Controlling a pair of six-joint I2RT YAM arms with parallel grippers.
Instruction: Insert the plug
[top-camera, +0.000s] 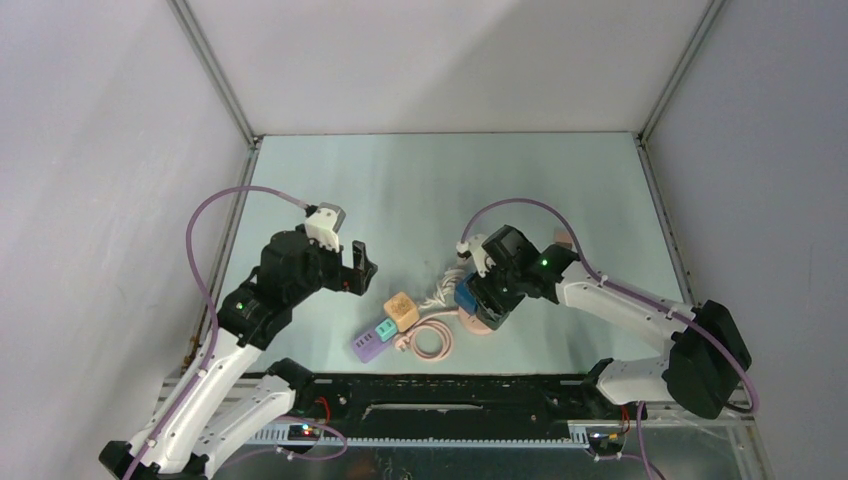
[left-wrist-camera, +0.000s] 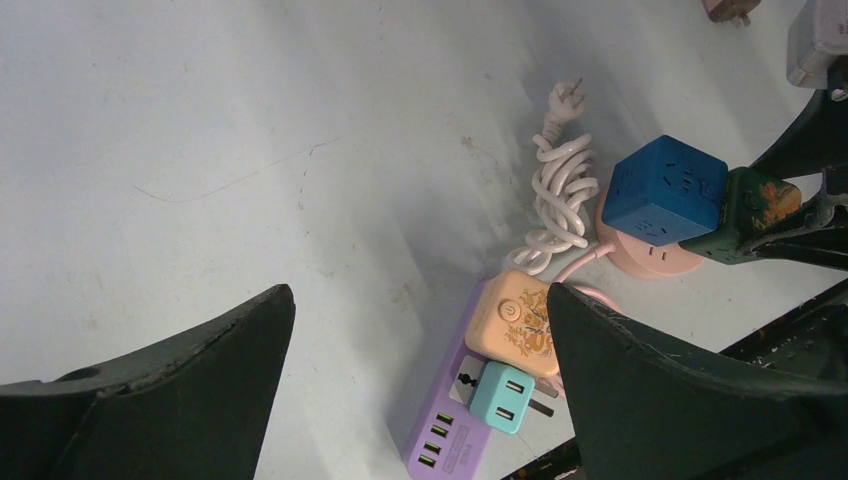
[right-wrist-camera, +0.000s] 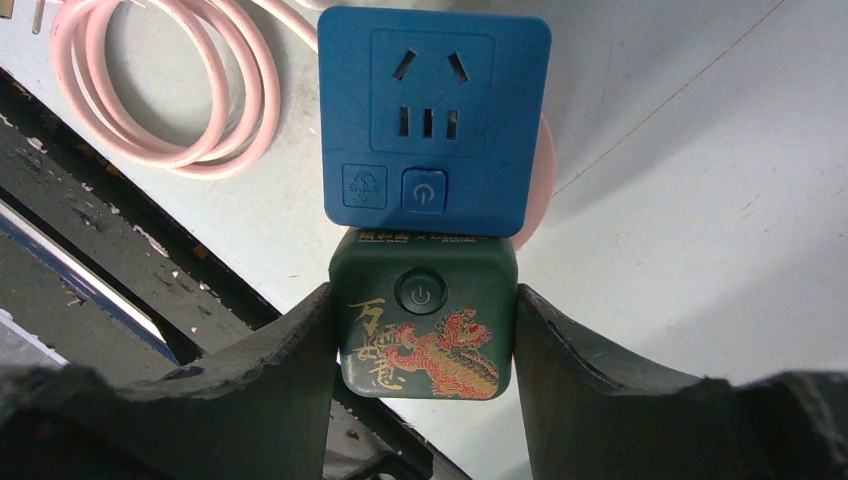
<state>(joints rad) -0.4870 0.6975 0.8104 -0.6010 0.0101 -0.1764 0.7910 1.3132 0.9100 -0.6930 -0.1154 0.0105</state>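
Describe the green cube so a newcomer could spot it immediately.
Over the table, find the right claw. Between its fingers sits a dark green cube, touching a blue socket cube. Only it bears a red-and-gold dragon.

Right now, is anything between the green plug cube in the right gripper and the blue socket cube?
Nothing visible. The right gripper is shut on the green cube, whose edge meets the blue cube on its side with no gap showing. The meeting faces themselves are hidden, so I can't tell how far it's seated.
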